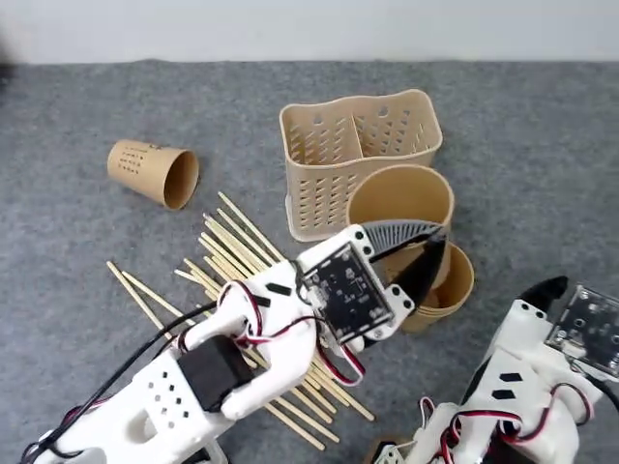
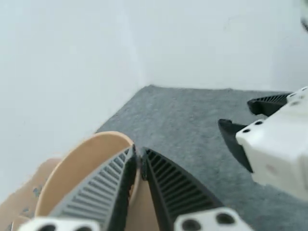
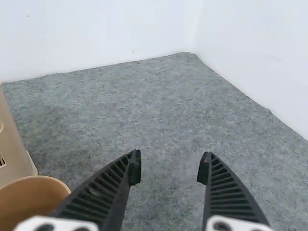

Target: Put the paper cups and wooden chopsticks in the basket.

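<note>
Pinching the rim of the held paper cup (image 1: 398,193), the left gripper (image 2: 138,155) has its ribbed dark fingers closed together with the cup's wall caught between them. This held paper cup is upright, mouth up, just beside the basket (image 1: 319,184), at the basket's corner that faces the arms on the right arm's side; whether cup and basket touch cannot be told. The basket is tan and perforated, with a divider splitting it into two compartments, and it stands upright on the grey mat (image 1: 77,290). A little farther from the basket, past the held paper cup and toward the arms, sits a second paper cup (image 1: 458,280), mouth upward and leaning slightly, partly covered by the left gripper's lower finger. Off the basket's other near corner, toward the left arm, the wooden chopsticks (image 1: 230,249) lie loose in a fanned heap on the mat, near the basket but apart from it, with the left arm stretched across some of them. Farther out from the basket, beyond the second paper cup, the right gripper (image 3: 169,168) hovers over bare mat with its fingers spread apart and nothing between them. Well away from the basket on the left arm's side, a third paper cup (image 1: 153,172) lies on its side, its mouth turned roughly toward the basket. Beyond the basket rises a white wall (image 1: 290,29).
</note>
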Controlling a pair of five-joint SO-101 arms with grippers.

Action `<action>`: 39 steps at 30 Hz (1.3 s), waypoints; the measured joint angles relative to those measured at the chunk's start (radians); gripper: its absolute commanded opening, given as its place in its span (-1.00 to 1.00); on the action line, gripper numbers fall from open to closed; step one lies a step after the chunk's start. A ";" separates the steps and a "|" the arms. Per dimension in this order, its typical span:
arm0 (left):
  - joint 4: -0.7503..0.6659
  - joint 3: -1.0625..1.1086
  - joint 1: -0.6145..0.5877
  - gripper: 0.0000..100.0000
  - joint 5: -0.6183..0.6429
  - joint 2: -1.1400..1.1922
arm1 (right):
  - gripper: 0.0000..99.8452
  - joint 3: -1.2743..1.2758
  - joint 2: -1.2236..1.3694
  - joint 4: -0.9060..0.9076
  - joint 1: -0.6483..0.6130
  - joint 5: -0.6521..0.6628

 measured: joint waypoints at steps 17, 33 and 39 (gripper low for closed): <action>-0.169 0.044 0.021 -0.97 0.003 0.250 | -0.58 0.000 0.000 0.000 0.000 0.000; -0.169 0.044 0.029 -0.58 0.164 0.256 | -0.58 0.000 0.000 0.000 0.000 0.000; -0.169 0.044 0.012 -0.58 0.164 0.256 | -0.58 0.021 0.000 0.000 0.000 0.000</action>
